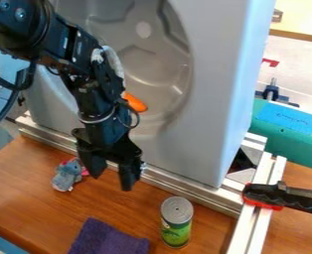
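The black gripper [111, 181] hangs over the wooden table in front of the grey tub, its two fingers apart with nothing between them. Just left of it, a small grey-blue plush toy [67, 175] with pink parts lies on the wood. To the gripper's lower right stands a green can [177, 223] with a grey lid, upright. A folded purple cloth [108, 239] lies at the front edge, left of the can. Behind the arm, an orange object [135, 102] rests in the grey basin [160, 74], partly hidden by the arm.
A metal rail [173, 187] runs along the tub's base and meets another rail at the right. A black and red clamp [273, 196] grips that right rail. Beyond it lies a teal object [288, 131] with blue tape. A light blue edge shows at the lower left.
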`<state>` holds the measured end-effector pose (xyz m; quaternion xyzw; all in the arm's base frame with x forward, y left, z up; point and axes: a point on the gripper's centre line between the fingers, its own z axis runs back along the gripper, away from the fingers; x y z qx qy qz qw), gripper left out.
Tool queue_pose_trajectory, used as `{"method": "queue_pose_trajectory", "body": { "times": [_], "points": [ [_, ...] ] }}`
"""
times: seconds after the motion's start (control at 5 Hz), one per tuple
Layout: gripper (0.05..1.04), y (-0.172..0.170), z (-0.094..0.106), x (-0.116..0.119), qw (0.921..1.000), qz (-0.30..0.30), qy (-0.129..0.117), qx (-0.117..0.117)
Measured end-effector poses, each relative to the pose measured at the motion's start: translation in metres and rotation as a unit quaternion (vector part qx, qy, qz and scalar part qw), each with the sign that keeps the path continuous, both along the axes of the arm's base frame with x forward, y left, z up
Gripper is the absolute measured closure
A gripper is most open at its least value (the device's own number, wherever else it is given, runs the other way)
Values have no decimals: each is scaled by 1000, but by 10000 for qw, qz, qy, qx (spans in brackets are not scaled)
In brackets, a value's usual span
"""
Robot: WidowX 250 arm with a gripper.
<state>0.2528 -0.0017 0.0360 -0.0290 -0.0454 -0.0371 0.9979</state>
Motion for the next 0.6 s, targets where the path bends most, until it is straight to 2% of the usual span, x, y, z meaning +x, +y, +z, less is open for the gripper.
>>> {"method": "queue_pose_trajectory", "body": {
  "times": [0.2,0.4,0.6],
  "points": [
    [83,12,-18,-27,9988,44,330,360],
    [83,13,-34,-45,9987,-8,453,236],
    [83,8,-51,-63,9980,30,573,276]
  ]
}}
